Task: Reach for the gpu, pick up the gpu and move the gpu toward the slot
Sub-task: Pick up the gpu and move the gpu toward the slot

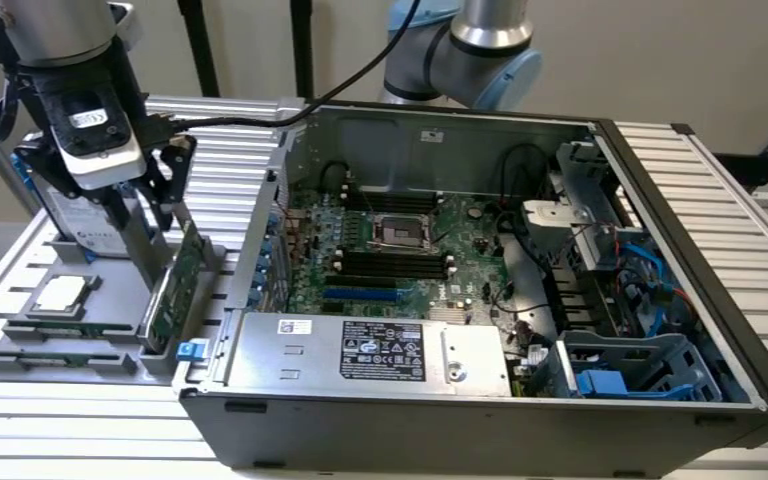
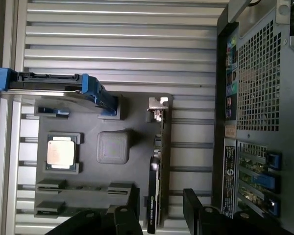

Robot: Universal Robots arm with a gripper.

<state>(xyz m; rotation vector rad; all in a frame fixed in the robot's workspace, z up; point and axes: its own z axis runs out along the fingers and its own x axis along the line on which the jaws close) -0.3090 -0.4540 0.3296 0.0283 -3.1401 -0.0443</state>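
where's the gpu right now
On the exterior view's left, the gpu stands on edge in the gray holder, beside the computer case, under the gripper.

the gpu (image 1: 175, 285) is a green circuit board with a dull, bumpy face; its bracket (image 2: 158, 108) is bright bare metal. the tray (image 2: 88, 127) is matt grey plastic. the processor (image 2: 61, 152) has a smooth, satin silver metal lid. the hard drive (image 2: 44, 90) is shiny metal with blue plastic rails. the table (image 2: 122, 34) is ribbed, brushed aluminium. the case (image 2: 259, 88) is dark matt metal, perforated at the back. the gripper (image 2: 160, 215) looks matt black. the power supply (image 1: 357, 350) is bare grey metal with a printed label.
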